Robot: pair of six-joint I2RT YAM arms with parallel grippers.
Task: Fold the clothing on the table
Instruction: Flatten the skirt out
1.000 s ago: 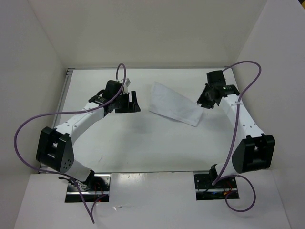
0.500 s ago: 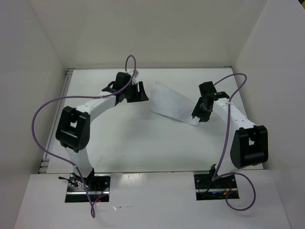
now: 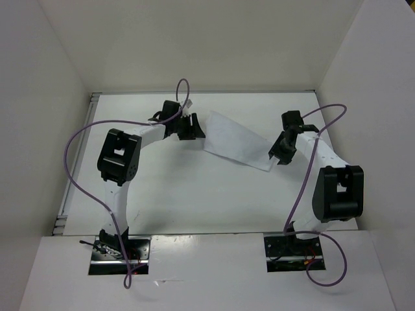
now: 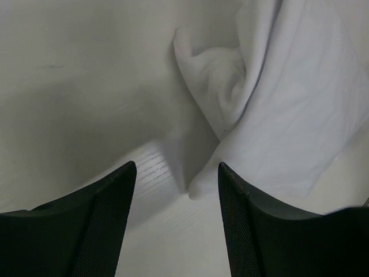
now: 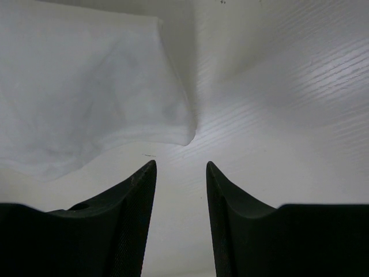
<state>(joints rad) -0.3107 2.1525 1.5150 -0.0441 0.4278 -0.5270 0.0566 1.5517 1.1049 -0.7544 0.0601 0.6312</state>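
You're hovering the left gripper [image 4: 177, 167] and right gripper [image 5: 180, 164], both spread and empty, at opposite corners of the cloth [image 3: 237, 142]; it's looking rumpled, with folding left.

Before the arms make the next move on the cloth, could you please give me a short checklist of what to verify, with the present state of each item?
1. Left gripper open and empty: ok, nothing is between its jaws.
2. Right gripper open and empty: ok.
3. Cloth corner in front of the left gripper: ok, it lies just at the gap.
4. Cloth corner in front of the right gripper: ok, it lies just beyond the gap.
5. Cloth flat on the table: not ok, it is bunched near the left gripper.
6. Fingertips low enough to catch the cloth: cannot tell.
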